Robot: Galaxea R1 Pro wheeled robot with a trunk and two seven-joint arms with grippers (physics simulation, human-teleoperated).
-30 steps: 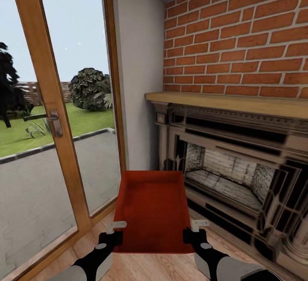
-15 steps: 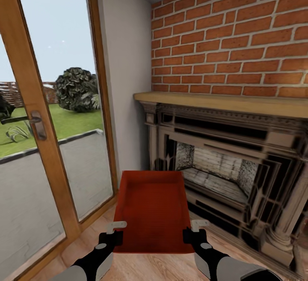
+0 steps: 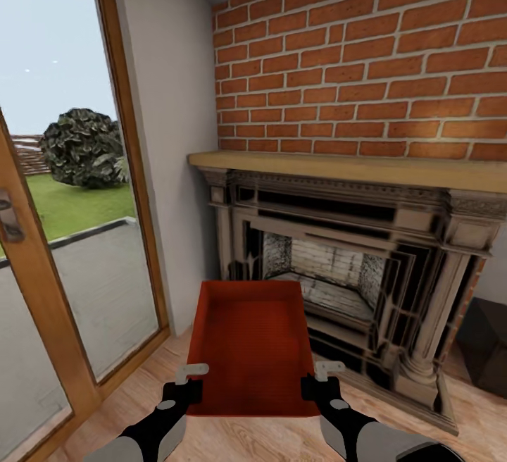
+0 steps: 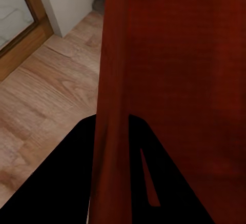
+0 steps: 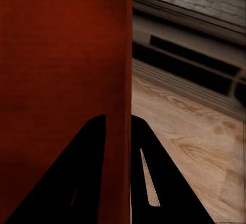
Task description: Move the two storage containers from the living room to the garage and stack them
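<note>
Brick fireplace (image 3: 366,251) far right, glass door (image 3: 63,236) left, wood floor (image 3: 232,441) below. Orange-red storage container (image 3: 250,346) held centre, near the robot, off the floor. Both arms reach forward; left gripper (image 3: 189,384) and right gripper (image 3: 317,381) pinch its side walls.

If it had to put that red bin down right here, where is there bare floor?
Bare light wood plank floor lies between the wood-framed glass door and the orange-red rectangular bin. Right of the bin it is tighter: fireplace base, then a dark box.
</note>
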